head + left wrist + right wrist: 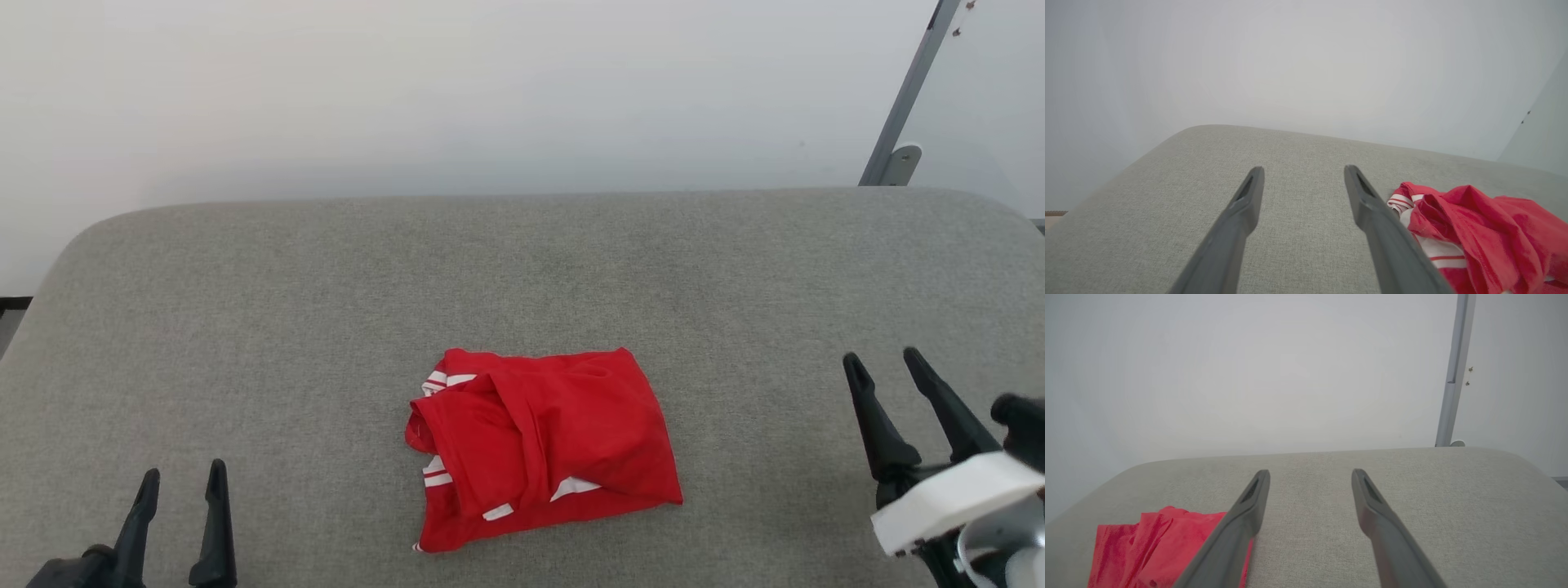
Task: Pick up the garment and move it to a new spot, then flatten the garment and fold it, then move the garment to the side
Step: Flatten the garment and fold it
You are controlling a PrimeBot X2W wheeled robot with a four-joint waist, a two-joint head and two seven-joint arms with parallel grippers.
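Observation:
The garment point(543, 445), red with white striped trim, lies loosely bunched and folded over itself in the near middle of the grey padded surface point(326, 286). My left gripper point(184, 478) stands open at the lower left, well apart from it, nothing between its fingers. My right gripper point(882, 363) stands open at the lower right, also apart and empty. In the left wrist view the garment point(1478, 228) lies to the right of the open gripper point(1303, 170). In the right wrist view the garment point(1159, 547) lies at the lower left of the open gripper point(1310, 473).
A pale wall rises behind the rounded far edge of the surface. A grey slanted post point(906, 98) on a small foot stands at the far right, behind the edge. Bare grey fabric lies all round the garment.

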